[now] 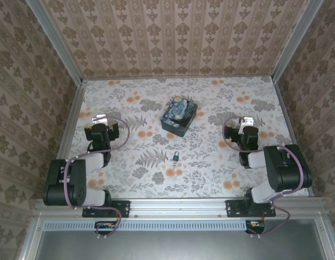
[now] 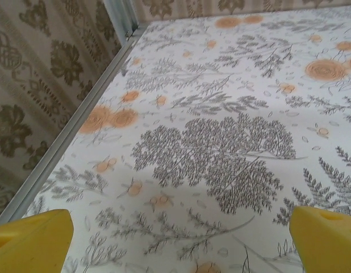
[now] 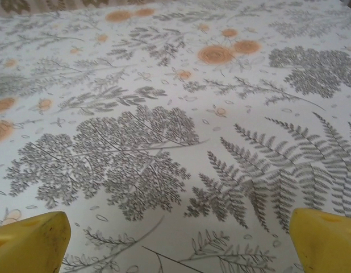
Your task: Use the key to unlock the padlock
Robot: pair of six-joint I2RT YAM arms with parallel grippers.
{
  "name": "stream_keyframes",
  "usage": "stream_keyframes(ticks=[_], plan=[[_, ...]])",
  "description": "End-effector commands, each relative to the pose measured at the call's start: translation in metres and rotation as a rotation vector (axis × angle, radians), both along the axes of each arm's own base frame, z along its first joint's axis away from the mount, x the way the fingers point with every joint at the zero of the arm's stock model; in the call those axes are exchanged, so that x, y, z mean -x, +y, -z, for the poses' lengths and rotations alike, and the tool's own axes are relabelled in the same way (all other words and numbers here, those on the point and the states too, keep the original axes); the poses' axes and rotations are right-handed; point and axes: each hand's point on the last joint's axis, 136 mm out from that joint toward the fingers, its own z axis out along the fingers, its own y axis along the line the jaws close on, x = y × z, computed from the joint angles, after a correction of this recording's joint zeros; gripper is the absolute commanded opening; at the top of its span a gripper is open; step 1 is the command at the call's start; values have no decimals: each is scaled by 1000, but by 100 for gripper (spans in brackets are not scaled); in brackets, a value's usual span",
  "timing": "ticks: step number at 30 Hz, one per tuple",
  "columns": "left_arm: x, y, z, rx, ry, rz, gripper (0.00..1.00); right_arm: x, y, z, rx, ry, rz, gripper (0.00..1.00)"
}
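The tiny dark padlock [image 1: 176, 157], with a bluish-teal body, lies on the patterned table near the front middle, between the two arms. I cannot make out a separate key beside it at this size. My left gripper [image 1: 99, 119] rests at the left, well away from the padlock. In the left wrist view the left gripper [image 2: 181, 242] is open, its yellow fingertips [image 2: 33, 239] wide apart over bare table. My right gripper [image 1: 244, 124] sits at the right. The right gripper [image 3: 181, 242] is open too, nothing between its yellow fingertips [image 3: 326, 239].
A dark box [image 1: 179, 116] painted with blue and yellow swirls stands behind the padlock at mid-table. Patterned walls with metal rails [image 2: 79, 119] enclose the table on the left, back and right. Both arm bases sit at the front rail.
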Motion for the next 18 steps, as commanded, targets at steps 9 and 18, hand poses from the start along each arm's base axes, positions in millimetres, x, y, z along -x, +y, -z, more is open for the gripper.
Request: stream_keyframes(ticks=[9, 18], plan=[[-23, -9, 5, 46, -37, 108, 100, -27, 15, -27, 4, -53, -94, 100], [-23, -9, 4, 37, -43, 105, 100, -25, 16, -28, 17, -64, -93, 99]])
